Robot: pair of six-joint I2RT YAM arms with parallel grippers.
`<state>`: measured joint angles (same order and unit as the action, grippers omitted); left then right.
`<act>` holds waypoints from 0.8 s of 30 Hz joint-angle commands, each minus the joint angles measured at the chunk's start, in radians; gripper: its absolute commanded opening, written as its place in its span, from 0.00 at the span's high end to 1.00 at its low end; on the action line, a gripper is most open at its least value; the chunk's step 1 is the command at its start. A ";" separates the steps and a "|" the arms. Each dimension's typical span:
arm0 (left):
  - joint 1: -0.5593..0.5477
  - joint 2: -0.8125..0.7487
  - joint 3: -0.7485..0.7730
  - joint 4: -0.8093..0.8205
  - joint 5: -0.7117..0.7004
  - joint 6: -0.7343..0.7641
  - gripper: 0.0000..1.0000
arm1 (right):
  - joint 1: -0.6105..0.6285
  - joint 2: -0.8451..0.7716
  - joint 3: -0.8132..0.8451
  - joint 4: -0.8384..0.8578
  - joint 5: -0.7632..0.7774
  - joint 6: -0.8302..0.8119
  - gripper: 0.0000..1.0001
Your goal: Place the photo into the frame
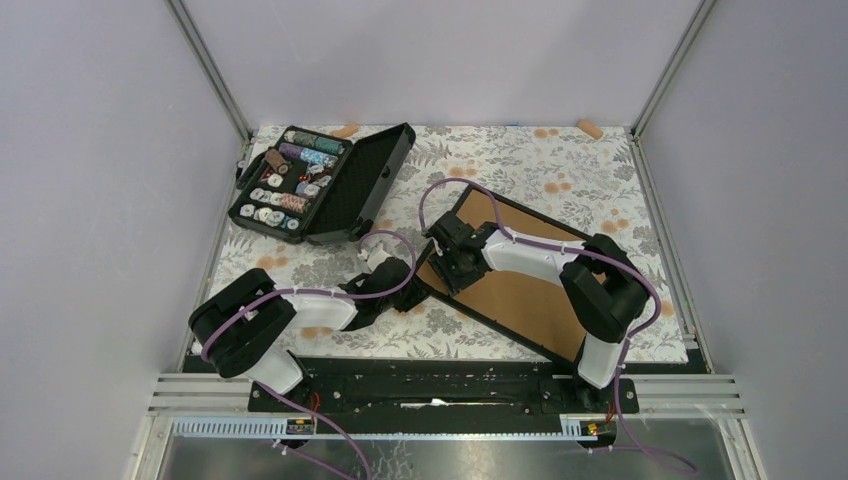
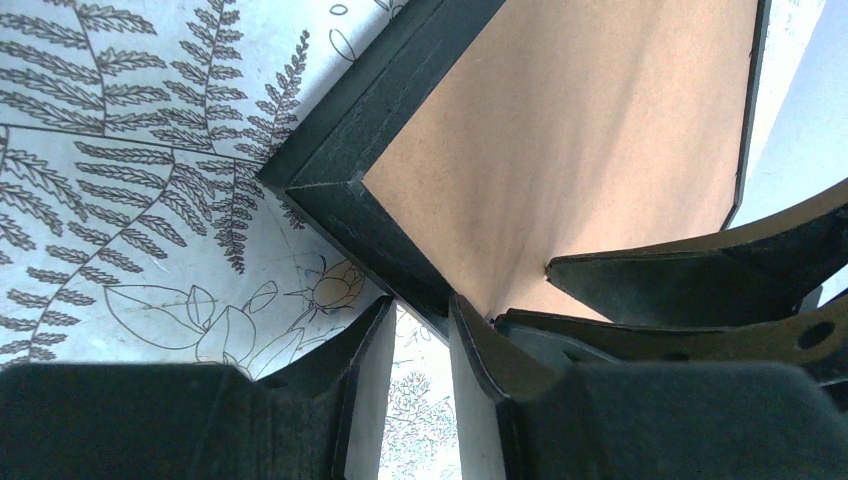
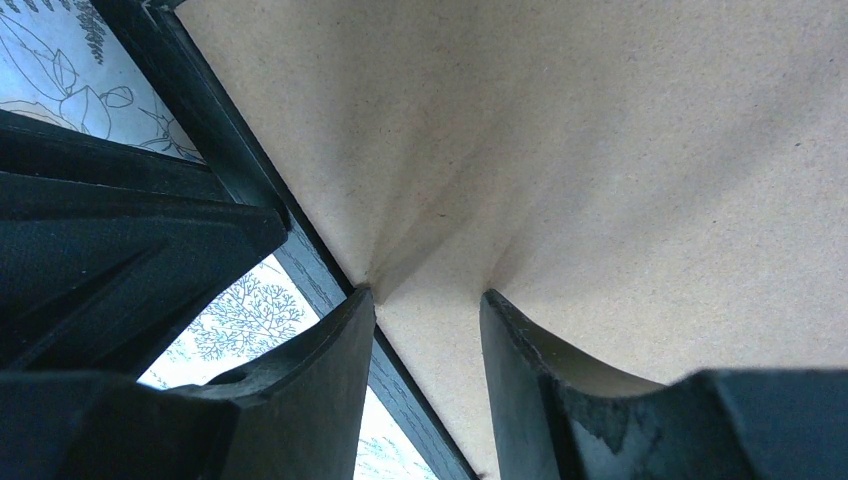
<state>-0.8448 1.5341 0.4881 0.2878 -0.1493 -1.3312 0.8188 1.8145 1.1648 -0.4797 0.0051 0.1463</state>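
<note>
Left gripper [image 2: 418, 385] sitting at the frame [image 1: 520, 283] near corner, jaws narrowly parted, one each side of the black rail, likely steadying it; right gripper [image 3: 428, 375] half spread, tips pressing the brown board back; frame lying face down on the table [image 1: 560, 165]; photo not showing; thread case [image 1: 320, 180] lying open beyond

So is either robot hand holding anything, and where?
Left gripper straddles the frame rim by its corner. Right gripper presses on the brown board, jaws apart. No firm hold can be told.
</note>
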 commanded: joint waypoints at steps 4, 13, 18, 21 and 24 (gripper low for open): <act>0.007 0.085 -0.071 -0.256 -0.030 0.065 0.67 | 0.006 -0.044 -0.047 0.040 -0.014 -0.020 0.49; 0.009 0.094 -0.076 -0.247 -0.023 0.063 0.67 | 0.006 -0.046 -0.099 0.074 -0.010 -0.062 0.48; 0.010 0.095 -0.073 -0.249 -0.023 0.066 0.67 | 0.006 -0.021 -0.088 0.101 -0.021 -0.090 0.48; 0.013 0.093 -0.075 -0.249 -0.024 0.066 0.67 | 0.006 -0.002 -0.076 0.108 -0.023 -0.105 0.48; 0.015 0.095 -0.077 -0.247 -0.022 0.067 0.67 | 0.005 0.018 -0.056 0.103 -0.024 -0.124 0.48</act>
<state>-0.8379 1.5414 0.4816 0.3126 -0.1383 -1.3315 0.8192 1.7718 1.0950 -0.3973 -0.0006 0.0662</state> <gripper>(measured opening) 0.325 0.524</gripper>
